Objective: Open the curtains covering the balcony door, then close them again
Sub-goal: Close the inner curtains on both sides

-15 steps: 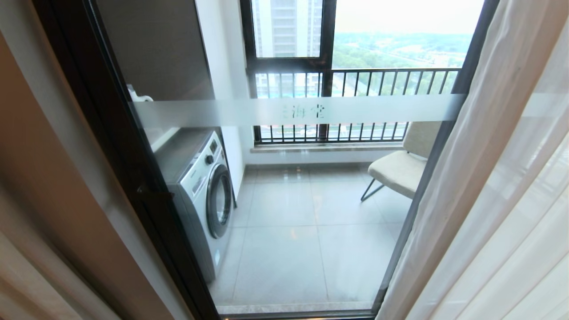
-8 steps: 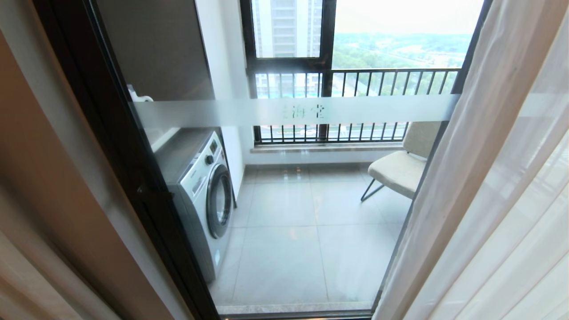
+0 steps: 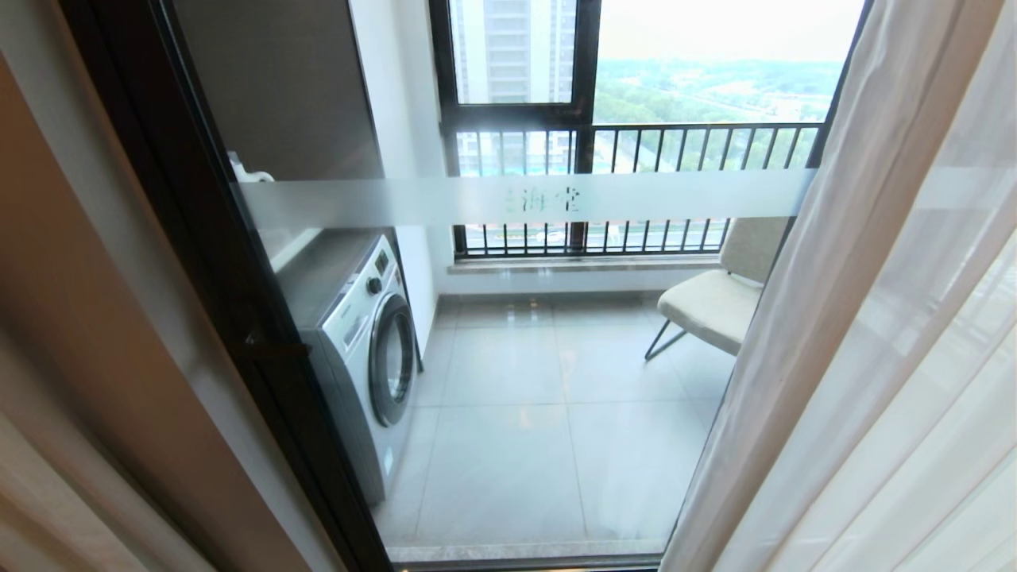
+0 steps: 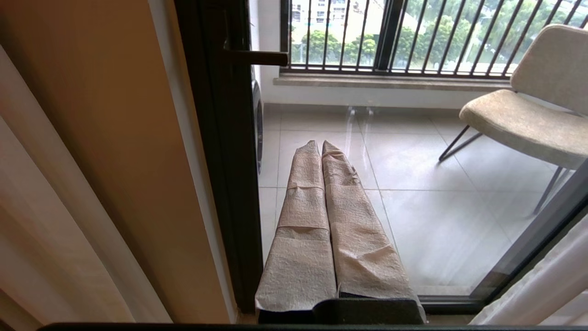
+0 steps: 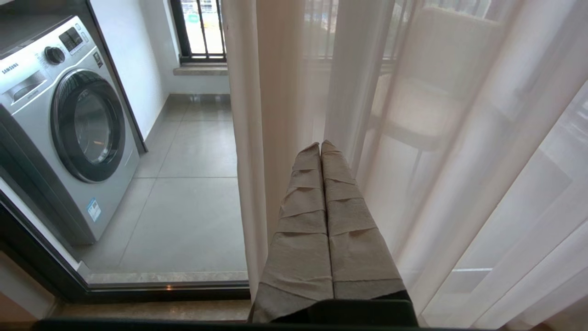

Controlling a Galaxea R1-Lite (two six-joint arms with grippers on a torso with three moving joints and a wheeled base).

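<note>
- Head view looks down through the balcony door (image 3: 508, 445), its clear glass crossed by a frosted white band (image 3: 524, 199) and held in thick black frames; neither arm shows here.
- On the right, the white sheer curtain (image 3: 874, 357) hangs in soft folds over that side of the glass, its edge slanting from the upper right down toward the door's bottom rail.
- On the left, a beige drape (image 3: 71, 397) sits bunched against the wall beside the black frame, clear of the glass (so the middle pane is uncovered).
- Out on the balcony stand a washing machine (image 3: 365, 349) against the left wall, a pale cushioned chair (image 3: 715, 302) on the right, and a barred railing (image 3: 636, 151) under the far window.
- Left hand (image 4: 320, 145) is pressed shut, its two wrapped fingers lying flush together and holding nothing; it points at the glass just beside the black frame, below the small door handle (image 4: 257, 57).
- Right hand (image 5: 320, 146) is likewise shut and empty, fingers touching along their length; it aims into the folds of the sheer, close to the fabric's free edge, though I cannot tell whether the tips touch the cloth.
</note>
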